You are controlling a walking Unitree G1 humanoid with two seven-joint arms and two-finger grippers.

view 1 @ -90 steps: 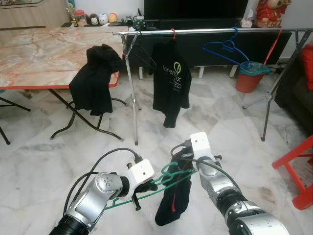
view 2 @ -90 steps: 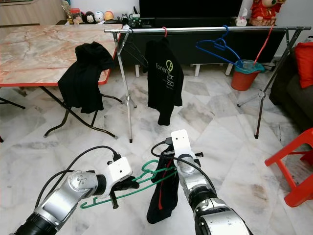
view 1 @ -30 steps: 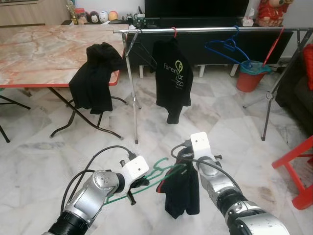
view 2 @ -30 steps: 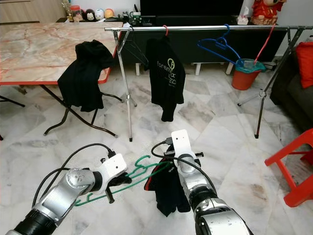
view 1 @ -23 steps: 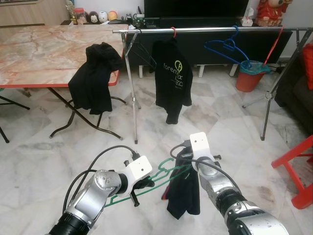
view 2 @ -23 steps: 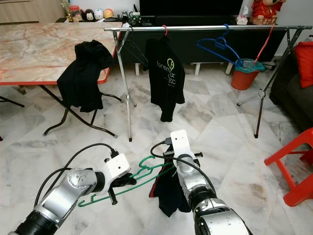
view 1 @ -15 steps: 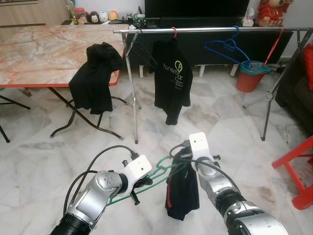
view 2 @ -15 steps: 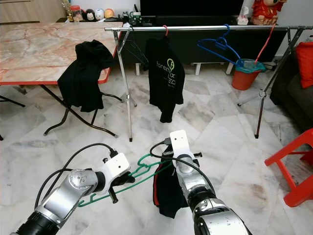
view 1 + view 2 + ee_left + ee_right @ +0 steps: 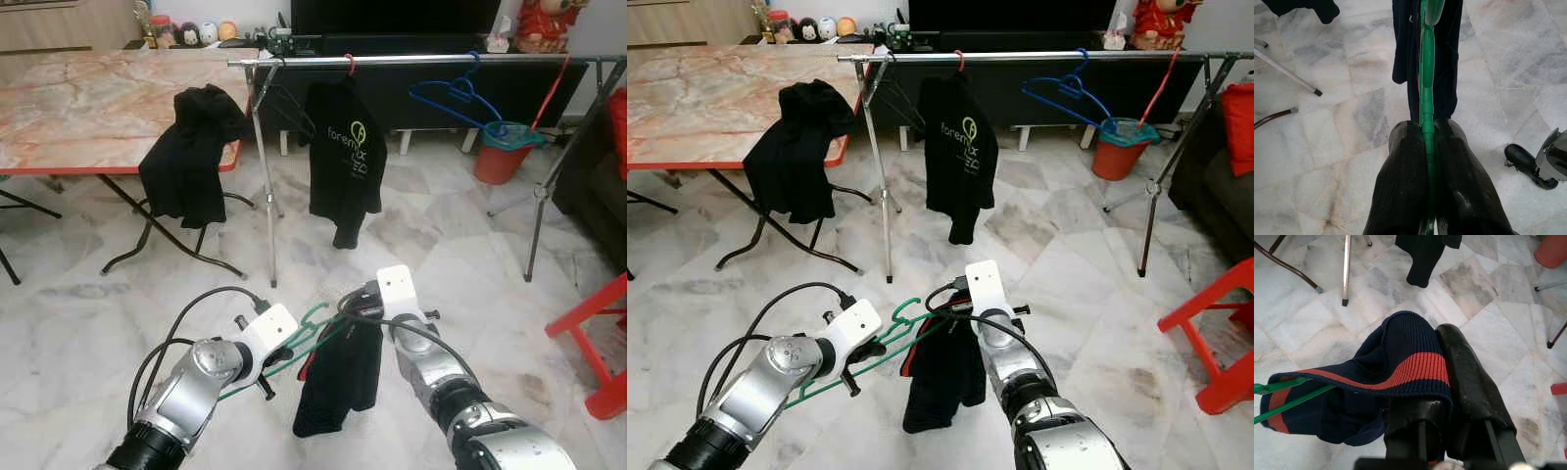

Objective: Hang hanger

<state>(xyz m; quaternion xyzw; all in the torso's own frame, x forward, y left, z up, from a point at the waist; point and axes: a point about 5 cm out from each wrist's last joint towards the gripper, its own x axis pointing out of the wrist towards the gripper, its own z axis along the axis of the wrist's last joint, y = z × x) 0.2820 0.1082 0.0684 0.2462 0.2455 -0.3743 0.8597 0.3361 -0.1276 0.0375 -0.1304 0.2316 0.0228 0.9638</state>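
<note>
Hanger (image 9: pixel 294 345), green, sits low at 6 o'clock, pinched flat by the left gripper (image 9: pixel 1425 142); the right gripper (image 9: pixel 1442 382) clamps the dark garment's (image 9: pixel 338 377) red-striped collar, partly threaded over it; dressing seems unfinished, hanging not begun; the rail (image 9: pixel 431 61) at 12 o'clock stands well apart, holding a black shirt (image 9: pixel 343 157) and blue hanger (image 9: pixel 451 98); table (image 9: pixel 88 108) at 10.

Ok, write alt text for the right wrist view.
The right gripper is shut on the red-striped collar of a dark navy garment, one finger lying bare beside the fabric. A green hanger pokes into the garment, above a marble floor with a rack leg.
</note>
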